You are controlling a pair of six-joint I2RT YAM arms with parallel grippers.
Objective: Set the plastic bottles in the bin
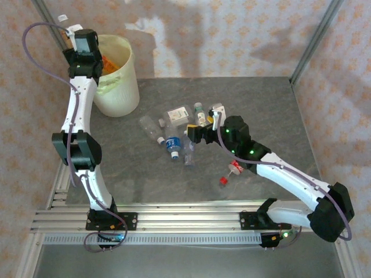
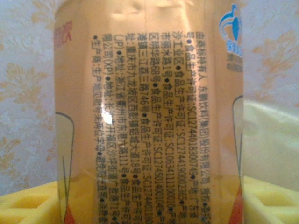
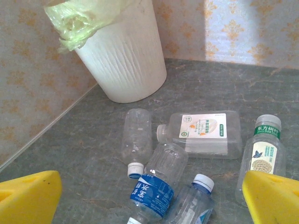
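Top external, left arm [image 1: 78,110] extended over bin [image 1: 124,92]

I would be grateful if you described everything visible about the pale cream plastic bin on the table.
The pale cream round plastic bin stands upright at the far left corner of the grey table, near the patterned wall. It tapers toward its base, and its side shows faint vertical ribs. A thin yellow-green plastic liner drapes over the rim. Orange items show inside.
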